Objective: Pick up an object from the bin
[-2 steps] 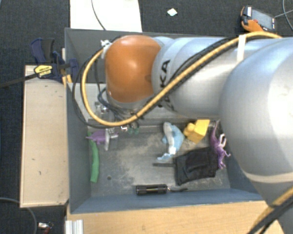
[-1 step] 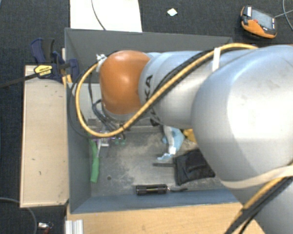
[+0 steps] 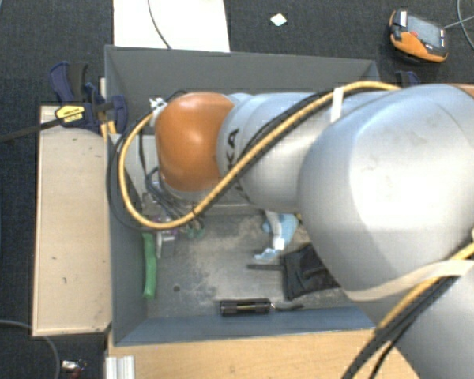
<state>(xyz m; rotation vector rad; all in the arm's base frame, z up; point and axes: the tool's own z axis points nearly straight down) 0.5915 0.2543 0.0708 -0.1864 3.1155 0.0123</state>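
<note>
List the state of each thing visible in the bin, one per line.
Arm: reaching into the grey bin, over its left half.
Green stick: lying flat along the left wall.
Black bar: lying flat by the lower wall in the view.
Pale blue thing: on the floor mid-bin, partly hidden by the arm.
Black flat thing: on the floor, partly under the arm.

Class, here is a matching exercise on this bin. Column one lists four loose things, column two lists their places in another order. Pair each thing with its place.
Things
1. green stick
2. short black bar
3. pale blue and white thing
4. black folded thing

Places
A. right part of the floor, partly hidden by the arm
B. along the left wall
C. middle of the floor
D. by the near wall, at the view's bottom

Pairs: 1-B, 2-D, 3-C, 4-A
</note>
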